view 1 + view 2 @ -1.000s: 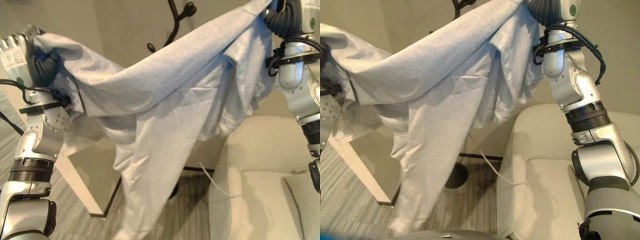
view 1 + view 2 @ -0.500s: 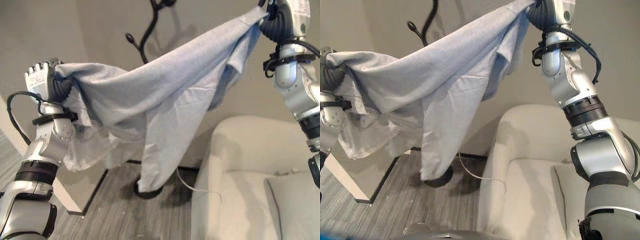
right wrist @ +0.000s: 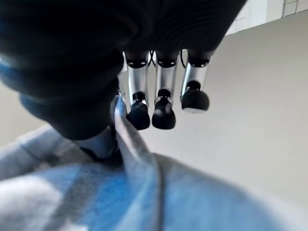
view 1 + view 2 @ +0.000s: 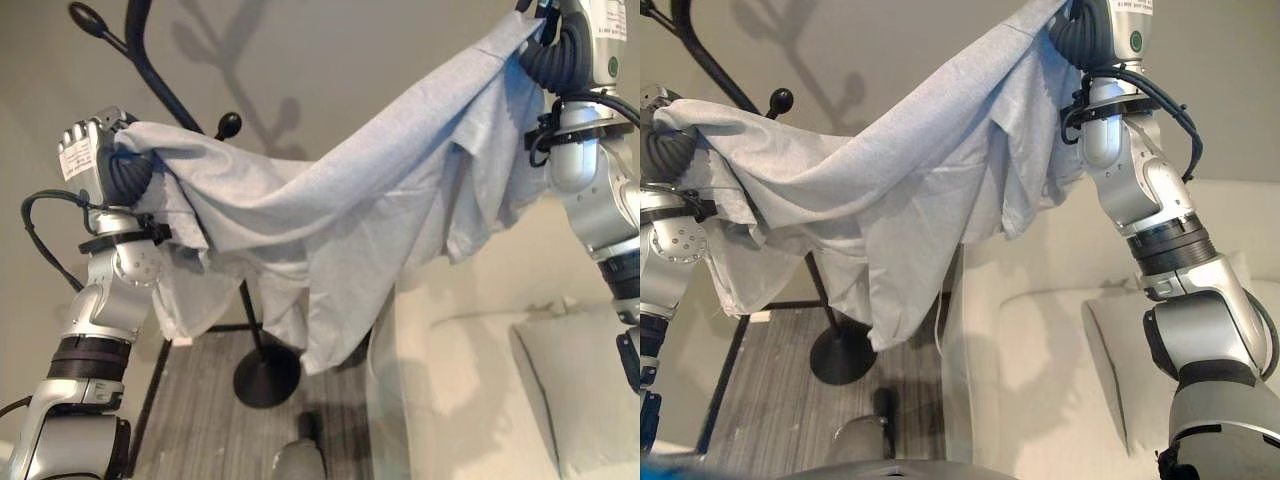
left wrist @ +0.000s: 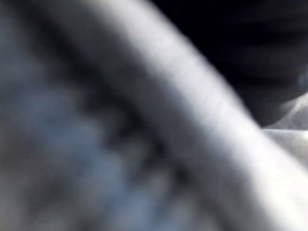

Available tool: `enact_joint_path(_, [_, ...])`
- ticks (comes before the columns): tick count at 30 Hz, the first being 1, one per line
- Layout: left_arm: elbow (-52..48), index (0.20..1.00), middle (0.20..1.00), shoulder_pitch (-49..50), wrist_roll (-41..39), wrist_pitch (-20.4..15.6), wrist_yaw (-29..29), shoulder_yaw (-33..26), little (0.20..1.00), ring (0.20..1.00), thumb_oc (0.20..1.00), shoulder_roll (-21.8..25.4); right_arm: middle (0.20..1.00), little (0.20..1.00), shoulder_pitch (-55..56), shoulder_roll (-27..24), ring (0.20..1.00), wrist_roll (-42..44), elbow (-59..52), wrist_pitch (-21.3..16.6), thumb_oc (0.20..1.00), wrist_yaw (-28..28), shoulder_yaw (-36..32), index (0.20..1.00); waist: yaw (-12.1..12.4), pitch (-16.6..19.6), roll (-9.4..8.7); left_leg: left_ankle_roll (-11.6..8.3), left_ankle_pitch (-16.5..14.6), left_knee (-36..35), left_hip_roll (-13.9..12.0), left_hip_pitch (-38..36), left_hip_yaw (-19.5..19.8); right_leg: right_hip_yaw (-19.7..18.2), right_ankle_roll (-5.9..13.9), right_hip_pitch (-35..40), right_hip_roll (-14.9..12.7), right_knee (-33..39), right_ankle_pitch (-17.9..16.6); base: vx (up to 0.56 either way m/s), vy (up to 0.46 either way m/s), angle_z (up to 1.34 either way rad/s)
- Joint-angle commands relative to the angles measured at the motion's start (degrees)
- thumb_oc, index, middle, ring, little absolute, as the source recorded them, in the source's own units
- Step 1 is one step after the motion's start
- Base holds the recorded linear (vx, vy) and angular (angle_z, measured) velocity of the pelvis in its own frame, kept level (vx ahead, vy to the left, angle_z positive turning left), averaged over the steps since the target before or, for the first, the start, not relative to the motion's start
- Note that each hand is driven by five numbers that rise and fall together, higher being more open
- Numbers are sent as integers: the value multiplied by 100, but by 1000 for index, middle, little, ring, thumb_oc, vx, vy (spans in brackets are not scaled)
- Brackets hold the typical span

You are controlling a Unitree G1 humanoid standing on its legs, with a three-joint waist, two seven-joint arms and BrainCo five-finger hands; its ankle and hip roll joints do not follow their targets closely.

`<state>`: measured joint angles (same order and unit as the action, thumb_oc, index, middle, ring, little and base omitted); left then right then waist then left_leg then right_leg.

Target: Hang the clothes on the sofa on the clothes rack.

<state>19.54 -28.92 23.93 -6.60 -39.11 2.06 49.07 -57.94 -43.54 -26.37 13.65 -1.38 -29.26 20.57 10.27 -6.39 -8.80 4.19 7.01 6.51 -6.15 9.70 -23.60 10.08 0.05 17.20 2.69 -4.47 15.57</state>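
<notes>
1. The pale grey knit garment [image 4: 330, 215] hangs in the air, stretched between my two robot hands. Its long axis runs from about 9 o'clock, low, up to about 1 o'clock, high, in the left eye view, and a loose flap droops from the middle towards 6 o'clock.
2. My left robot hand [image 4: 92, 150] is at the low end with cloth draped over it. I judge it has the fabric gathered, but its fingers are buried in cloth, so I cannot tell how they are set.
3. My right robot hand [image 3: 159, 103] is at the high end. In its wrist view the dark-tipped fingers hang fairly straight above the fold, and the cloth is caught by the thumb side. I read that as a pinch, though not a sure one.
4. The black metal clothes rack with knobbed branches [image 4: 150, 70] rises just behind my left robot hand, at about 10 o'clock from the garment's middle. One knob [image 4: 229, 125] pokes up just above the cloth's upper edge. My left robot hand is the nearer one, so I judge the drape should be led from that end.
5. The cream upholstered sofa [image 4: 470, 400] sits at about 4 o'clock, with a cushion [image 4: 585, 390] on it.
6. Count: one garment, one rack, one sofa, one cushion, two robot hands.
</notes>
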Motion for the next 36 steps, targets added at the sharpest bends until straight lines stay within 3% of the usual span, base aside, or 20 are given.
enact_joint_path(1, [-552,200,200,-1,388,-11,-242,-278,200,200,200,332,200,200,39,12,200,-137,-129,49,200,-253,-523,200,-92,411,-38,-586,-433,228,98,19,163,789,768,-122,-912,-1423,-950,300,255,-88])
enact_joint_path(3, [-780,200,200,106,458,94,-384,-497,200,200,200,417,200,200,43,-6,200,-243,-262,170,200,-446,-775,200,-97,328,-32,-337,-754,360,233,-209,-43,957,1131,-503,-1338,-2446,-1674,276,286,-52])
enact_joint_path(4, [-795,200,200,121,460,99,-379,-512,200,200,200,419,200,200,47,-1,200,-247,-273,176,200,-443,-778,200,-93,325,-38,-324,-763,360,244,-213,-55,941,1147,-517,-1356,-2472,-1668,235,321,-93])
enact_joint_path(5, [-1079,200,200,307,394,116,-535,-815,200,200,200,394,200,200,60,-29,200,-421,-387,313,200,-689,-1059,200,-105,274,90,-150,-956,320,279,-528,-177,1287,1283,-802,-1722,-3356,-2066,258,297,-69])
enact_joint_path(7, [-1248,200,200,479,428,74,-674,-1079,200,200,200,535,200,200,13,-188,200,-629,-441,475,200,-928,-1315,200,-130,254,251,-136,-1045,127,300,-925,-248,1703,1261,-1126,-1974,-3566,-1888,250,266,6])
enact_joint_path(9, [-1343,200,200,640,405,37,-819,-1352,200,200,200,581,200,200,-30,-361,200,-755,-592,604,200,-996,-1478,200,-302,156,302,-186,-987,-153,455,-1188,-90,1657,1106,-1499,-1863,-3280,-1426,93,47,32])
enact_joint_path(11, [-1331,200,200,721,330,-32,-878,-1473,200,200,200,619,200,200,5,-627,200,-826,-692,699,200,-1085,-1629,200,-383,176,319,-298,-901,-337,505,-1273,50,1589,901,-1587,-1610,-2293,-1093,54,-73,48])
enact_joint_path(14, [-1264,200,200,968,420,87,-861,-1533,200,200,200,535,200,200,208,-719,200,-834,-853,702,200,-1179,-1799,200,-492,273,301,-375,-908,-515,502,-1465,240,1430,799,-1529,-1356,-1305,-1160,67,-58,11])
enact_joint_path(18, [-1275,200,200,1491,423,3,-691,-1753,200,200,200,273,200,200,423,-669,200,-886,-961,587,200,-1019,-1775,200,-362,538,333,-481,-887,-623,481,-1490,202,1601,675,-944,-1079,-296,-1006,86,-39,75])
enact_joint_path(25, [-1061,200,200,1754,112,-78,-681,-1943,200,200,200,173,200,200,350,-635,200,-823,-807,439,200,-637,-1412,200,-331,698,400,-629,-803,-644,399,-1394,244,1547,571,-620,-833,281,-979,-5,-38,16])
enact_joint_path(29, [-861,200,200,1597,-40,-147,-578,-1775,200,200,200,163,200,200,50,-888,200,-518,-27,382,200,-480,-916,200,-317,739,385,-692,-765,-597,357,-1269,252,1521,520,-582,-742,374,-923,-16,-24,2])
enact_joint_path(36, [-738,200,200,1644,-320,-256,-451,-1753,200,200,200,81,200,200,-112,-1338,200,-114,947,379,200,-517,-691,200,-308,743,347,-742,-731,-544,315,-1152,293,1498,475,-600,-676,435,-887,1,-14,2])
